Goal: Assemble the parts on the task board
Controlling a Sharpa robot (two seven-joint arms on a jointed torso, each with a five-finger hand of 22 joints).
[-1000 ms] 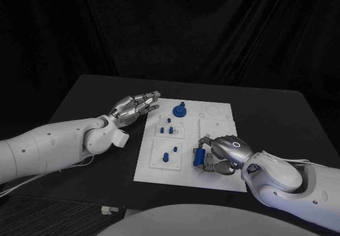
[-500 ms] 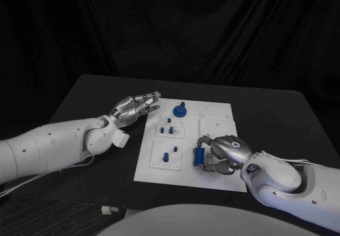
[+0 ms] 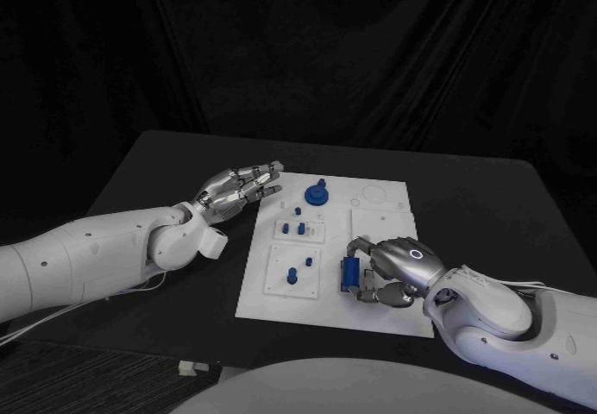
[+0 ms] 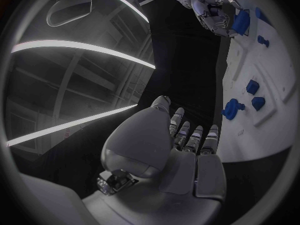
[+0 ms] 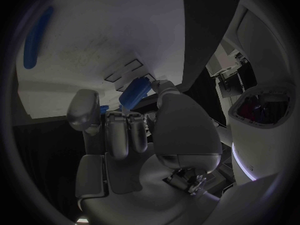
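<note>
Nothing moved, one right hand [image 3: 396,269] gripping one blue part [image 3: 351,276]

A white task board [image 3: 380,203] lies mid-surface, holding small blue parts [image 3: 292,229]; a blue block [image 3: 351,276] stands near its front edge.

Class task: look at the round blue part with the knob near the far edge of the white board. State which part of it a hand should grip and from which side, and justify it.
Grip the raised knob of the round blue part, coming from above. It seems to stand proud of a flat disc lying on the task board, whose low rim offers little hold. The left hand is nearest.
</note>
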